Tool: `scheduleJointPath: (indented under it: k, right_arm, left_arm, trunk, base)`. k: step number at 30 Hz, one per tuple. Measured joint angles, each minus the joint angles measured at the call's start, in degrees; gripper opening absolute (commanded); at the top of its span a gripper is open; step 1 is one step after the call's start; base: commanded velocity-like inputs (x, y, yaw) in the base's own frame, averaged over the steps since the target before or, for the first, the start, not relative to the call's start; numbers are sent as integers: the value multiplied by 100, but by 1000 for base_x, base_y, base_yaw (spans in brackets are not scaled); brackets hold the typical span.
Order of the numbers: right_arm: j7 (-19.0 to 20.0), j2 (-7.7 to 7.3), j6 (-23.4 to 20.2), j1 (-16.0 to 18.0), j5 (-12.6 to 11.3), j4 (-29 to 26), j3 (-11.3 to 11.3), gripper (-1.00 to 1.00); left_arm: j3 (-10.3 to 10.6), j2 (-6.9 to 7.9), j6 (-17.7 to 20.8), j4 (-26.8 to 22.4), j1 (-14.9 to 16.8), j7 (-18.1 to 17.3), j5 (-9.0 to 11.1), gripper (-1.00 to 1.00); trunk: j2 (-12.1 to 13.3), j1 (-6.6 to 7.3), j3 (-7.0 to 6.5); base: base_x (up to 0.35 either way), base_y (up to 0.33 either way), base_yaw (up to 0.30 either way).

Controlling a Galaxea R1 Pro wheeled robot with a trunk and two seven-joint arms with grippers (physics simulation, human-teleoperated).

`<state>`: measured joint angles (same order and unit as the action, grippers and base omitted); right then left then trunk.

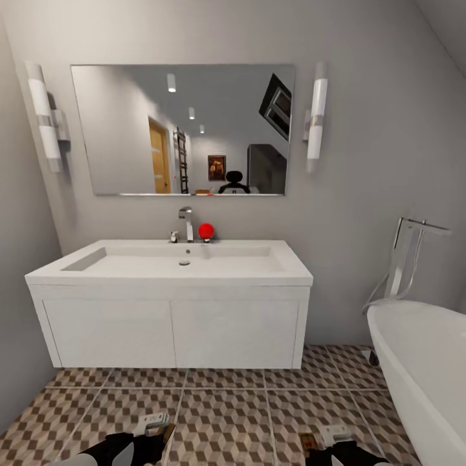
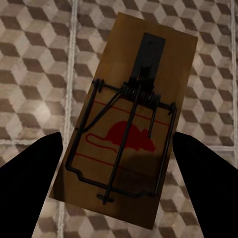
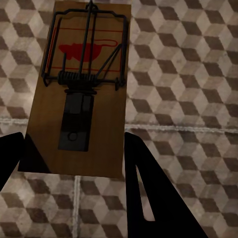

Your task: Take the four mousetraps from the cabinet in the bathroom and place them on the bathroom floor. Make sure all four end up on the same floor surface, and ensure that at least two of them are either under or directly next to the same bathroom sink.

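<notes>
Cube-patterned bathroom floor (image 1: 220, 414) lies beneath both hands, each seemingly holding a mousetrap.

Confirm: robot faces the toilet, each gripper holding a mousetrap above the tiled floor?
Not the toilet. The head view shows it facing the white sink under the mirror. The rest holds: left gripper and right gripper each hold a mousetrap above the tiled floor.

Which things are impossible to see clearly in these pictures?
- Head view: both arms, left hand and right hand, cut by the bottom edge.
- Head view: bathtub cut by the right edge.
- Left wrist view: mousetrap hides the bathroom floor behind it; whether the fingers touch it is unclear.
</notes>
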<state>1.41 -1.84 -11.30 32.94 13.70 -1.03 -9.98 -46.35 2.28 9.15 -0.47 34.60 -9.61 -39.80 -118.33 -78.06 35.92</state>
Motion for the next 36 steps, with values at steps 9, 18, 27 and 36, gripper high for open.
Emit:
scheduleJointPath:
  k: [9, 18, 27, 36]
  right_arm:
    - [-9, 0, 8, 0, 32, 0, 0, -100]
    - [-12, 0, 10, 0, 44, 0, 0, -100]
    - [-7, 0, 15, 0, 40, -5, 0, -100]
    - [-12, 0, 75, 1, 44, -8, 0, -100]
  left_arm:
    - [-1, 6, -52, -7, 0, 1, 8, -100]
    - [-1, 16, -249, -8, 0, 10, 5, -100]
    - [-1, 26, -267, -9, 0, 11, 5, -100]
    - [-2, 27, -268, -8, 0, 11, 5, -100]
  trunk:
    - [-361, -198, 162]
    - [-722, -396, 323]
    - [-1083, -593, 485]
    - [-1245, -682, 557]
  base:
    - [0, 0, 0]
    - [0, 0, 0]
    - [0, 0, 0]
    - [0, 0, 0]
